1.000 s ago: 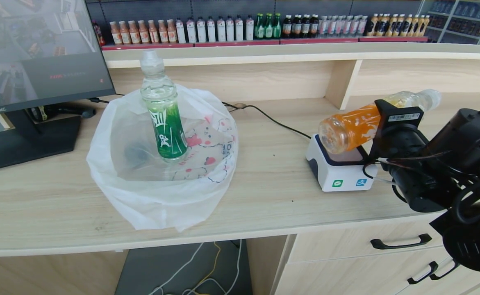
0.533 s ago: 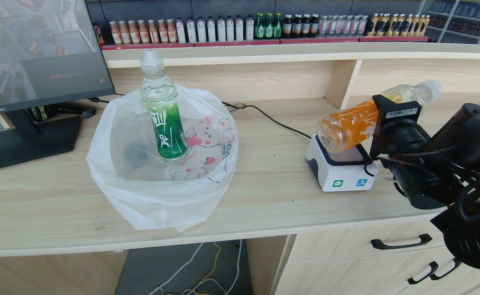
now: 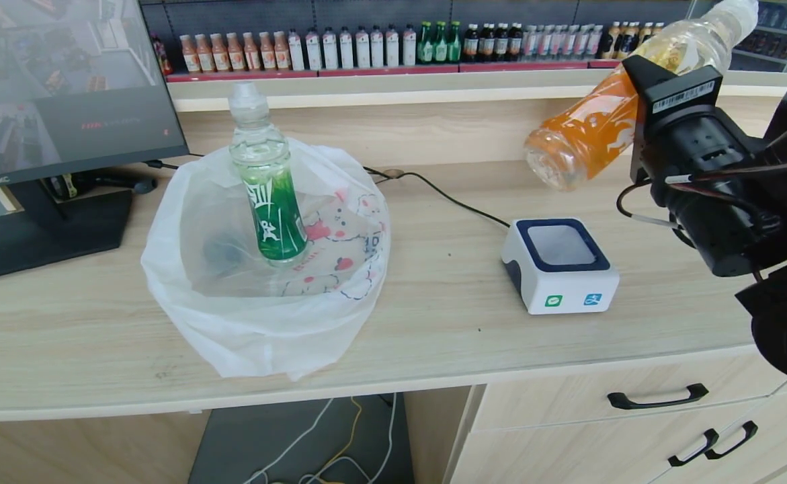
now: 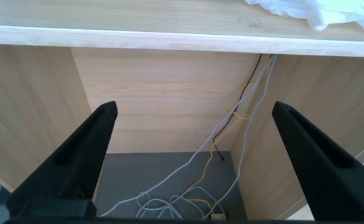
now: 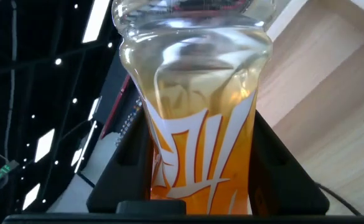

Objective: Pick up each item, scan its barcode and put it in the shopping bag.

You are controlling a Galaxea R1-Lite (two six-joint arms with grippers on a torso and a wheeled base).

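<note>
Orange bottle: clamped mid-body in right gripper, tilted, cap end high, in air above and beyond scanner, not touching it. Orange-white label, pale clear neck. Scan unconfirmed; bagging outstanding. Green bottle upright in shopping bag. Left gripper spread wide, empty, below counter edge.

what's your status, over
Left gripper open, below the counter. Right gripper shut on orange bottle, tilted, high off scanner. Green bottle stands upright in shopping bag.

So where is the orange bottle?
In the head view the orange bottle is up in the air on the right, tilted, held by the right gripper, higher than the white scanner.
</note>
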